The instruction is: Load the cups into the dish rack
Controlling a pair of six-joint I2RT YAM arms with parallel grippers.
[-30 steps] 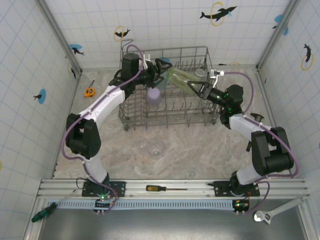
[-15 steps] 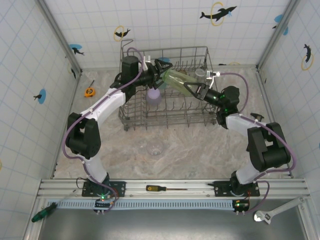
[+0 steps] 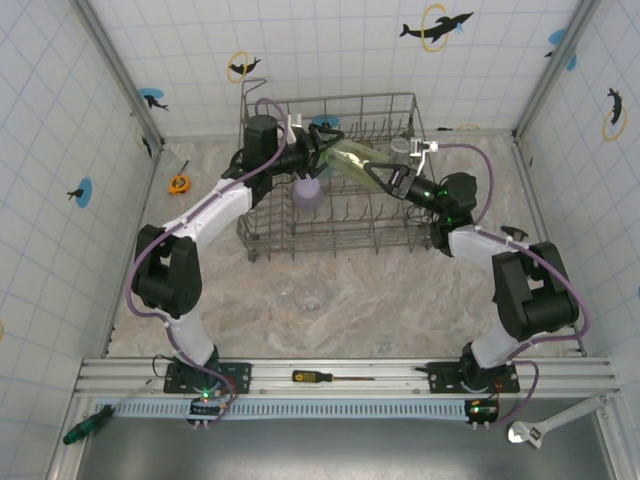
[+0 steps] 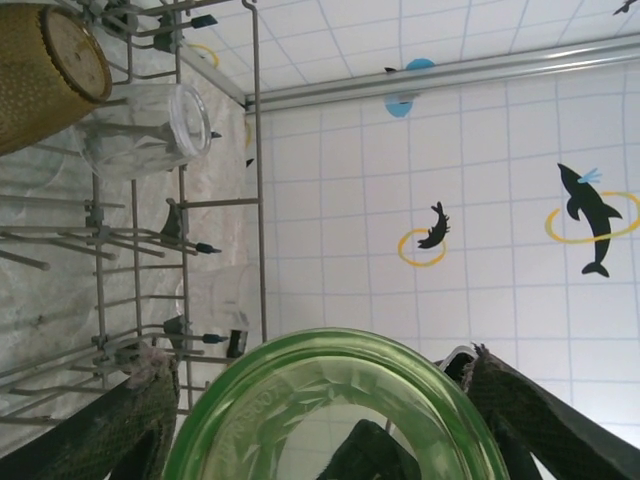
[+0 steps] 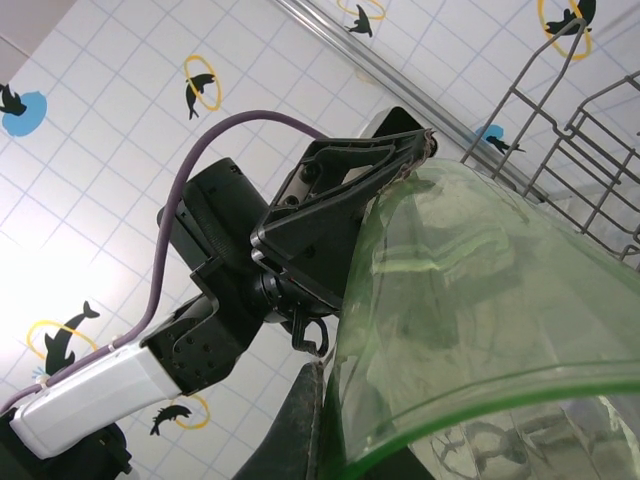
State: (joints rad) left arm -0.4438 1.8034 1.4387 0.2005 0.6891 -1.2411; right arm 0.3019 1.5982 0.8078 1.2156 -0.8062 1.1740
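Two robot arms meet over a grey wire dish rack (image 3: 345,243) that stands at the far side of a pale marbled table (image 3: 420,300), and between them they carry a pale green see-through cup (image 3: 355,160) in the air above the rack's far half, lying on its side. The right claw (image 3: 386,180) is clamped on this cup, pinching its wall at the right-hand end. The left claw (image 3: 328,150) sits at the cup's other end with its jaws apart, one on each side; in the left wrist view its dark fingers (image 4: 110,430) flank the green rim (image 4: 330,400) closely, but I cannot tell whether they press on it. From the right wrist, the curved green wall (image 5: 470,300) is in the foreground, with the left arm's black wrist just behind it and a corner of the rack (image 5: 590,120) to the right. Inside the rack a lavender cup (image 3: 308,193) sits among the tines below the left claw. The left wrist view shows an amber cup (image 4: 45,70) and a clear cup (image 4: 150,130) lying side by side among the rack's wires (image 4: 255,200). Another clear cup (image 3: 308,295) stands on the table in front of the rack, well apart from it. An orange tape measure (image 3: 179,183) lies near the left wall.
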